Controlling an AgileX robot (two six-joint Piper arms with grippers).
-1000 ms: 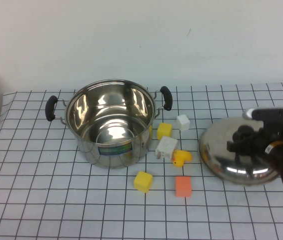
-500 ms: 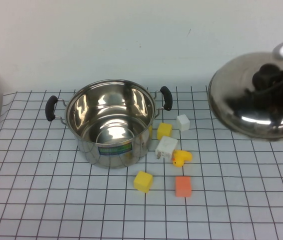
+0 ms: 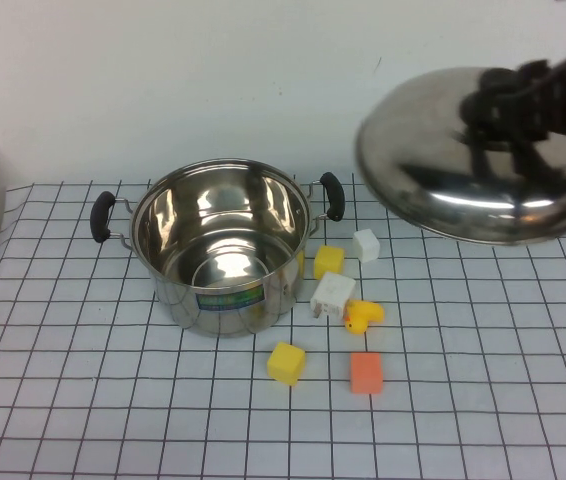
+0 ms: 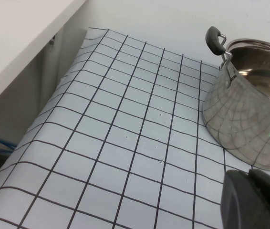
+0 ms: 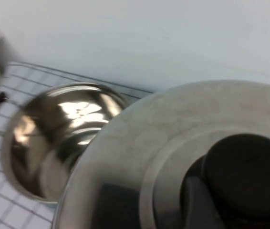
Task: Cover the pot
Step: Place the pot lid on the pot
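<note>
Holding the lid (image 3: 478, 165) clamped by its knob, my right gripper (image 3: 508, 100) hung toward the surface's far right corner, the pot (image 3: 221, 245) toward the left edge; left gripper (image 4: 256, 200) parked, jaws' state untellable.

right gripper (image 3: 508, 100) edge-cropped, pot (image 4: 249, 119) cut off

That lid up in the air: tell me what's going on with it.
The right gripper is shut on the knob of the lid and holds it in the air, to the right of the open pot and above the table. The pot is not yet covered. Small blocks and a toy duck lie beside it. The left gripper hangs well above the table, away from the pot, holding nothing.
</note>
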